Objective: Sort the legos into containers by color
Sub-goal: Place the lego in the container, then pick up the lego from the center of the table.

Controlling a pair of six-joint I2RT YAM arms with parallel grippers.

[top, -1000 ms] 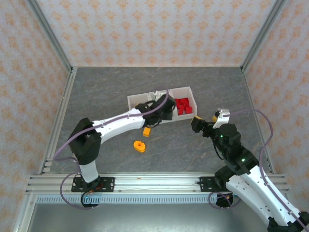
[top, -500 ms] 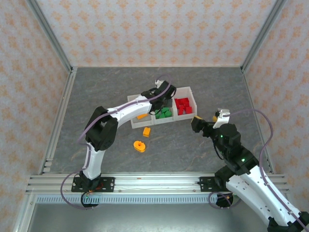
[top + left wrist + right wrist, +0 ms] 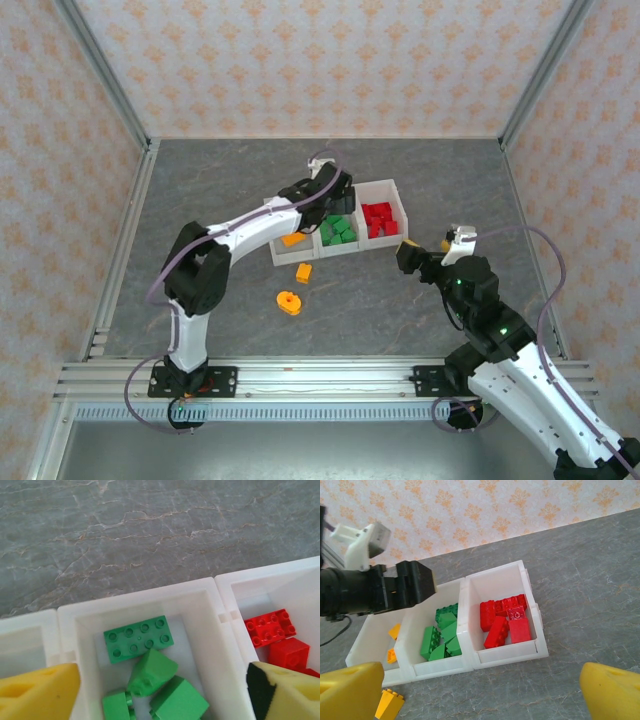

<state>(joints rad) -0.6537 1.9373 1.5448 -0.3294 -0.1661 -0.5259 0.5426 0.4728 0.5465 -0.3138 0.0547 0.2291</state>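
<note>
Grey table (image 3: pixel 210 190): L jaws wide apart, empty, over green legos (image 3: pixel 139 638); R jaws wide apart, empty.

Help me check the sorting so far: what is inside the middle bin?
Only green bricks: an eight-stud one lies studs up by the far wall of the middle bin, the others tumbled together in front. Whatever lies beneath that pile is covered.

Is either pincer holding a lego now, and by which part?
Nothing is held. The left pincer is open over the green legos; the right pincer is open and empty.
</note>
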